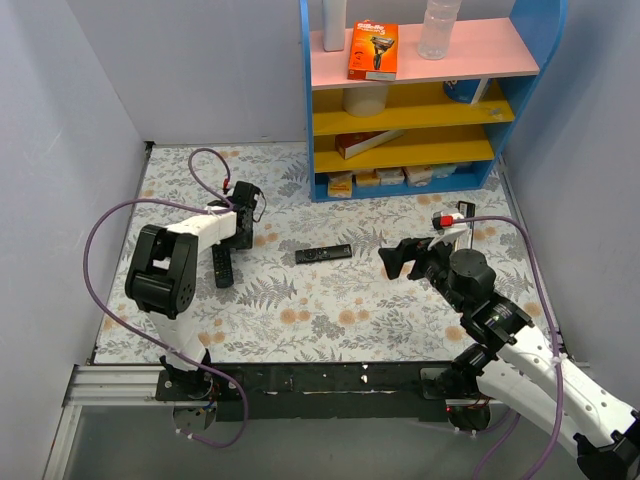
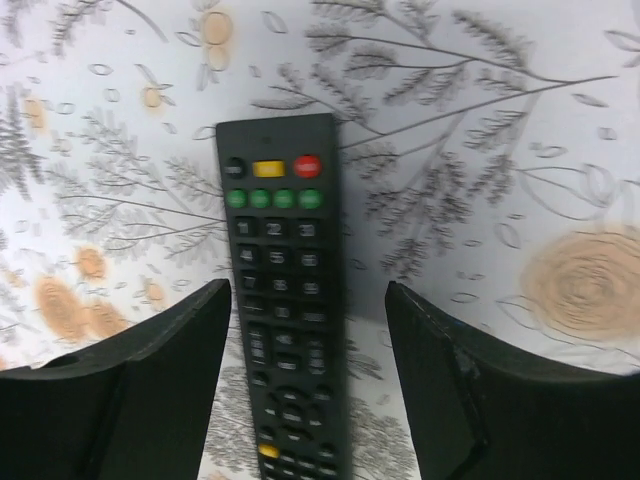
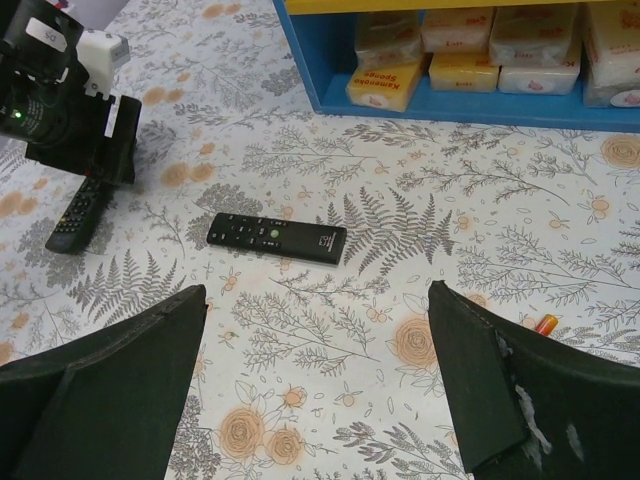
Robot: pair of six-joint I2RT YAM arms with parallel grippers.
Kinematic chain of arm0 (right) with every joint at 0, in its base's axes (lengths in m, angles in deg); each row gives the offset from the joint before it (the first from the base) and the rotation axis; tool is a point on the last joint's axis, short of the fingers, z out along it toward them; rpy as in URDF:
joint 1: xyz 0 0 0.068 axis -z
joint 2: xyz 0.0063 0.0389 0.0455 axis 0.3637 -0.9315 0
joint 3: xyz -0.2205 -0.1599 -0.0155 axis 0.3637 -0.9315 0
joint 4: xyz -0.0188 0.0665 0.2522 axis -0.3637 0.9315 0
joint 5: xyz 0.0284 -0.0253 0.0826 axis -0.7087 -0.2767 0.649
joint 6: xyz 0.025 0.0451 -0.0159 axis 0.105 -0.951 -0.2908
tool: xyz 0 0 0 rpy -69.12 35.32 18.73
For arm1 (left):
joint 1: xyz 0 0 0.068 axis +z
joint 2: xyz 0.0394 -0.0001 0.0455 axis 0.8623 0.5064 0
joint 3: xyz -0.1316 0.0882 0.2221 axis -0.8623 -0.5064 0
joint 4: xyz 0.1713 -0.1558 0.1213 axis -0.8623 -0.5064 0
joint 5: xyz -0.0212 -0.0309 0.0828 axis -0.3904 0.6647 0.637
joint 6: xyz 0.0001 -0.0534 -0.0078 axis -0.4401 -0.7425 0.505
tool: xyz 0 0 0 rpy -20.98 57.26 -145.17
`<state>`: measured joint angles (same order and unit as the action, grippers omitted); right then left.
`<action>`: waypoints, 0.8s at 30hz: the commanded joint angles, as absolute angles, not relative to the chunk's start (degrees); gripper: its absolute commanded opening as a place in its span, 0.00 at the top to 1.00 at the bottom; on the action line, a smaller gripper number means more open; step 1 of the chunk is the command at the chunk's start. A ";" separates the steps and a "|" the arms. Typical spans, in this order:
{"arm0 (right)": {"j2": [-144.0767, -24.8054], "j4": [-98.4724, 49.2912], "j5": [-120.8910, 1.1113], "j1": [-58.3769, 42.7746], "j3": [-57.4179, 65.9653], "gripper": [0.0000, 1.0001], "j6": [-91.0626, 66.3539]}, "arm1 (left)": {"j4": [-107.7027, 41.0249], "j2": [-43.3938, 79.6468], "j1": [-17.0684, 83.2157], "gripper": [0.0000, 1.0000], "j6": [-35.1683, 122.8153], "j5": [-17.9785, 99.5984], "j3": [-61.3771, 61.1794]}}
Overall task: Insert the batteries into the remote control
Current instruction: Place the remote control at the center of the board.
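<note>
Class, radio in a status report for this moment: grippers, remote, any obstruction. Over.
Left gripper open, lined up over remote control, buttons up. Right gripper open, empty. Possible battery beside it, mostly hidden. Nothing lying on the remote control.

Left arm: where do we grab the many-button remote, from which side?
Take the remote control across its narrow width, on the two long side edges mid-body, coming down from above. It lies flat, buttons up, and the open left gripper has a finger either side of it.
</note>
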<state>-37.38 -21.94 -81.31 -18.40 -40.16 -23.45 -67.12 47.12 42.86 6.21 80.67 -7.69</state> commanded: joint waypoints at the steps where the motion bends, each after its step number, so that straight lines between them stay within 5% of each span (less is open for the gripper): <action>1: -38.51 -24.66 -82.03 -18.14 -38.49 0.02 -22.85 | -67.08 44.95 42.35 0.34 2.59 67.63 -8.99; 16: -39.83 -23.17 -83.87 -18.14 -37.26 0.02 -26.98 | -66.12 34.49 42.35 0.03 -2.34 52.68 -9.25; 24: -40.19 -18.16 -87.03 -18.14 -35.94 0.02 -31.64 | -61.64 24.65 42.43 0.02 -6.21 44.59 -13.46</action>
<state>-40.18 -20.45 -83.69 -18.38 -39.48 -28.15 -65.05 31.14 42.58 -3.69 50.33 -11.19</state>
